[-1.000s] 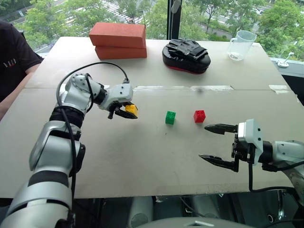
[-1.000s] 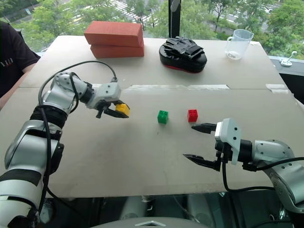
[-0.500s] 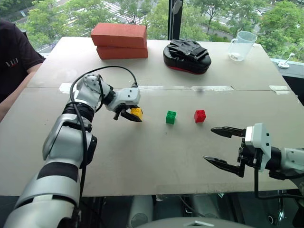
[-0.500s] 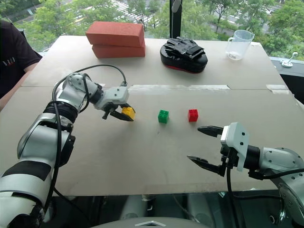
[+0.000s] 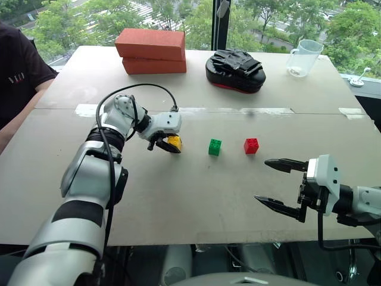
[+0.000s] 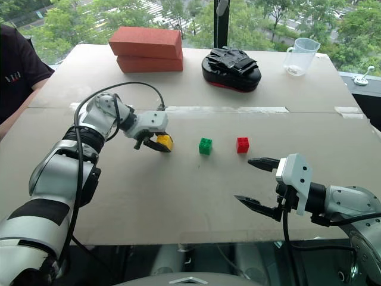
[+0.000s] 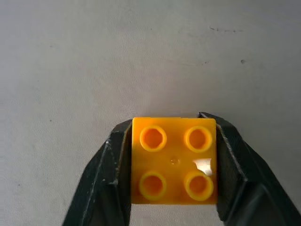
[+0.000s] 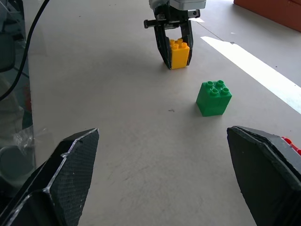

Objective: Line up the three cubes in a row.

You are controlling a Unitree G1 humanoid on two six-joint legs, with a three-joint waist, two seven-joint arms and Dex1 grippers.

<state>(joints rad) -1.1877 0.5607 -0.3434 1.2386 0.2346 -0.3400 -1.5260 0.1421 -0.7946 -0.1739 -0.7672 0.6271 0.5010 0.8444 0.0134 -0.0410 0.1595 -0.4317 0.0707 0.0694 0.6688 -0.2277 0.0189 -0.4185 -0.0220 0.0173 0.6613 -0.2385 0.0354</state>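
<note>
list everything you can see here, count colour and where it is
yellow cube: 1, yellow, on the table left of the green one, between the left gripper's fingers
green cube: 1, green, mid-table, between yellow and red
red cube: 1, red, right of the green cube
bricks: 2, red-orange, stacked at the far left of the table
padded mitt: 1, black with red edge, far centre
measuring cup: 1, clear plastic, far right
table: 1, beige, tape strips across the middle
person: 1, dark shirt, at the table's left edge
left gripper: 1, black fingers, around the yellow cube
right gripper: 1, black fingers, open, over the near right of the table
</note>
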